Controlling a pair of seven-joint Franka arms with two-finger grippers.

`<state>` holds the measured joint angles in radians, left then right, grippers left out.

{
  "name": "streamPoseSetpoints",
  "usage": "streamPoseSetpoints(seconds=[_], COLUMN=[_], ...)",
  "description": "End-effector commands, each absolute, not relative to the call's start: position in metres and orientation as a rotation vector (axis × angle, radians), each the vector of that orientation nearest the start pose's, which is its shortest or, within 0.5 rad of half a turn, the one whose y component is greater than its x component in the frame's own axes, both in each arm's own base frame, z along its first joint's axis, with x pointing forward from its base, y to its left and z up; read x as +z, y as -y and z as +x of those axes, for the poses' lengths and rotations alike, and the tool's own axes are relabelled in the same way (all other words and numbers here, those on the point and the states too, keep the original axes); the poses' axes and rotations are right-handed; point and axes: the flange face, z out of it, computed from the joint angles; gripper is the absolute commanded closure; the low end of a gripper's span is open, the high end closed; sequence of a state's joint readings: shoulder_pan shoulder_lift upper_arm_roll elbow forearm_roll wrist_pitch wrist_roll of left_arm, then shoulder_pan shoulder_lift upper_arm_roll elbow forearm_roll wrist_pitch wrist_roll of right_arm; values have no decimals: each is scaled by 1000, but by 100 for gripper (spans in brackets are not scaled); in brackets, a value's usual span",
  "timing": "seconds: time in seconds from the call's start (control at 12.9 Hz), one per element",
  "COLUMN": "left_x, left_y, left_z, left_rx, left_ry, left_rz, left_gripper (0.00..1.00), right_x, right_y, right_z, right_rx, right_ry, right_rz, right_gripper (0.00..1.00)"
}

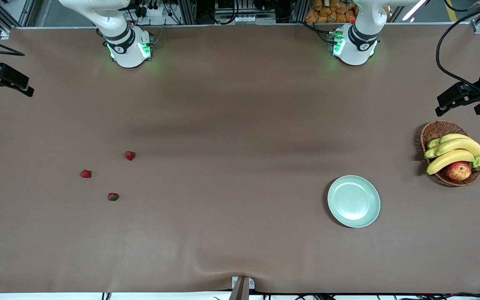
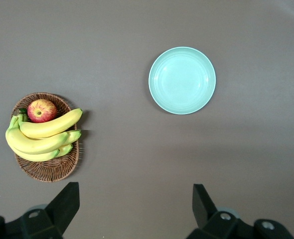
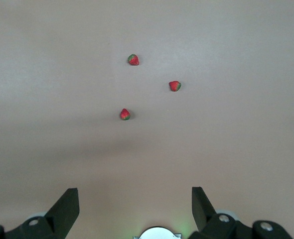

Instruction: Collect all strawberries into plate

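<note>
Three small red strawberries (image 1: 130, 156) (image 1: 85, 173) (image 1: 113, 196) lie loosely grouped on the brown table toward the right arm's end; the right wrist view shows them too (image 3: 124, 114) (image 3: 175, 86) (image 3: 133, 59). The pale mint-green plate (image 1: 353, 201) (image 2: 182, 80) lies empty toward the left arm's end. My right gripper (image 3: 135, 194) hangs open high above the table near its own base, holding nothing. My left gripper (image 2: 135, 191) is open and empty, high over the table beside the basket. The left arm waits while the right arm moves.
A brown wicker basket (image 1: 436, 131) (image 2: 50, 169) with bananas (image 1: 452, 152) and a red-yellow apple (image 1: 458, 171) stands beside the plate at the left arm's end. The right arm's white base (image 3: 157, 233) shows in the right wrist view.
</note>
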<state>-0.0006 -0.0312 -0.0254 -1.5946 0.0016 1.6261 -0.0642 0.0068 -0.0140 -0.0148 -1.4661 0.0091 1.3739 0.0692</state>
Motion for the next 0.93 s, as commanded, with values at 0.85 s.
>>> streamPoseSetpoints(seconds=[0.85], left_x=[634], left_y=[13], left_z=[554], left_rx=[-74], left_ry=[61], left_rz=[-3166], left_gripper=[0], right_x=[587], right_y=[-50], right_z=[578], right_rx=[280], right_ry=[25], right_rz=[-3134], right_gripper=[0])
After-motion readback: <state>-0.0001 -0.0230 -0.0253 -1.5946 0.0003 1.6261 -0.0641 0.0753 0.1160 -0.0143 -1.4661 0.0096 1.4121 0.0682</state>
